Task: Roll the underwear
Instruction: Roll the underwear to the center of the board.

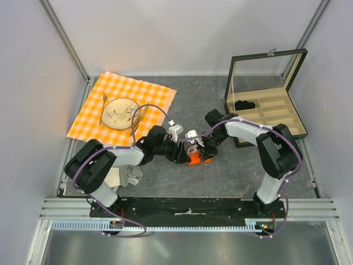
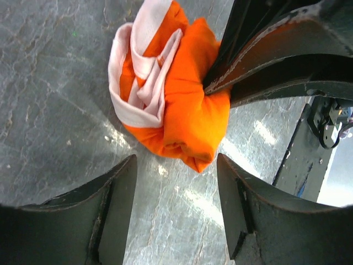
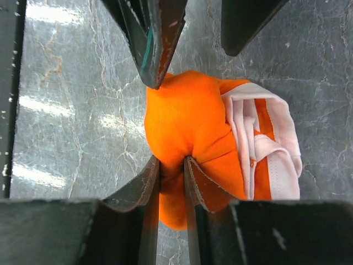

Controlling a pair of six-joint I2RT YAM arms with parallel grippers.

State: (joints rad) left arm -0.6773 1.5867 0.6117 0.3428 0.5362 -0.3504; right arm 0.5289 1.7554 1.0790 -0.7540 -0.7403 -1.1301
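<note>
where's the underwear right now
The underwear lies bunched on the grey table near the middle of the top view, pinched by the right gripper, with the open left gripper just to its left.

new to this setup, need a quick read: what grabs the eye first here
A bright orange underwear bundle, white trim showing, sits dead centre. The right pincer is clamped on its fabric; the left pincer gapes open beside it. An orange checkered cloth lies far left.
</note>
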